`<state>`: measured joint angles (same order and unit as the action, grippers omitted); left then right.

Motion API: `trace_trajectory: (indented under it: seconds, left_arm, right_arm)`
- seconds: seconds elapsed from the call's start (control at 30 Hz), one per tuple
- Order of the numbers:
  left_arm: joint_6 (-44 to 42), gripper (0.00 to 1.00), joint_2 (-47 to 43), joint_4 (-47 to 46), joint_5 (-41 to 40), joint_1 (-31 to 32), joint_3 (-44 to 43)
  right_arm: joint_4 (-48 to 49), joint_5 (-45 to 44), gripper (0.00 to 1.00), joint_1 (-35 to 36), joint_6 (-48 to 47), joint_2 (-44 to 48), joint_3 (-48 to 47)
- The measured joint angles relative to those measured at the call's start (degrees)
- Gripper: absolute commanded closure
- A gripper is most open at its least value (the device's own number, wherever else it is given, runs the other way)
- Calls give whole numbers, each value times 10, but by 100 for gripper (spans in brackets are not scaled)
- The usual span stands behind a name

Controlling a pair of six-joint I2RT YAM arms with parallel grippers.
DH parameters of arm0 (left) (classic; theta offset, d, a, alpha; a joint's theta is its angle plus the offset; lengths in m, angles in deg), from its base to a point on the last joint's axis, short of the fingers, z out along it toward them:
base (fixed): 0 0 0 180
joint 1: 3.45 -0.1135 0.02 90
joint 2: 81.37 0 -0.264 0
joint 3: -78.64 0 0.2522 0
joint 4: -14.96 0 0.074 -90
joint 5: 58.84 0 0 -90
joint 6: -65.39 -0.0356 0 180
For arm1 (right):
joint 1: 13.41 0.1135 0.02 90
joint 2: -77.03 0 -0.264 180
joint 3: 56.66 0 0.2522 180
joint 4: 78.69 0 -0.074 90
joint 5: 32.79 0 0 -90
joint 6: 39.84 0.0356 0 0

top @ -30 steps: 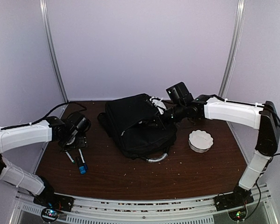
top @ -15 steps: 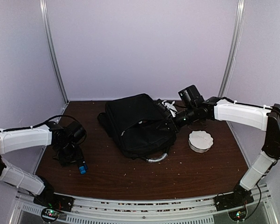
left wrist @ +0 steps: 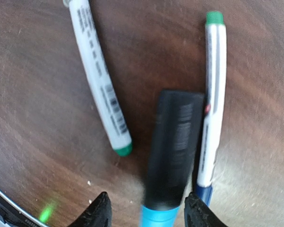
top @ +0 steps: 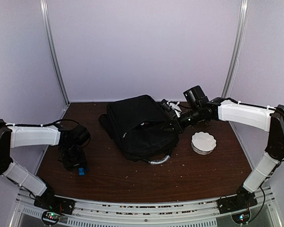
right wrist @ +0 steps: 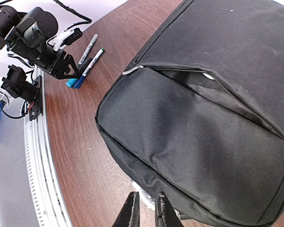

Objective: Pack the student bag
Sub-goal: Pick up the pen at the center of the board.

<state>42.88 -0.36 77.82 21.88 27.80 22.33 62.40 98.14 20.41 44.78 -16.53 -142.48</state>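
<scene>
The black student bag [top: 139, 125] lies in the middle of the table, its zip pocket gaping [right wrist: 213, 85] and its grey handle [top: 158, 161] at the near side. My left gripper [left wrist: 149, 213] is open, with one jaw on each side of a black marker with a blue cap [left wrist: 173, 151]. A white marker [left wrist: 98, 80] lies to its left. Another white marker [left wrist: 213, 99] lies against its right side. My right gripper [right wrist: 146, 212] is slightly open and empty, hovering over the bag's edge. In the top view it [top: 172, 116] is at the bag's right side.
A white scalloped bowl [top: 203, 142] sits right of the bag. Something white [top: 176, 106] shows behind the bag near my right wrist. The left arm [right wrist: 42, 42] crouches over the markers near the table's left edge. The metal rail [top: 132, 208] runs along the front.
My left gripper has moved toward the near edge and lowered over the markers. My right gripper has drawn back right from the bag, and the raised fabric has settled.
</scene>
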Motion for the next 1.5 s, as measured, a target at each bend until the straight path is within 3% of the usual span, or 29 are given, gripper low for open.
trace_trajectory:
  seconds: [0.3, 0.7, 1.0, 1.4, 1.5]
  left_arm:
    - [-16, 47, 21, -29, -10, -37, -7]
    - [-44, 56, 74, -68, -5, -51, -32]
    - [-51, 73, 89, -81, 15, -52, -47]
    - [-59, 86, -5, -40, 32, -52, -40]
    - [-61, 86, -36, -18, 31, -52, -54]
  right_arm:
    - [1, 2, 87, -15, 3, 0, 0]
    - [1, 4, 87, -18, 7, -13, 0]
    - [1, 4, 87, -18, 11, -22, 0]
    - [2, 10, 87, -19, 26, -32, 0]
    - [5, 14, 79, -19, 29, -32, 0]
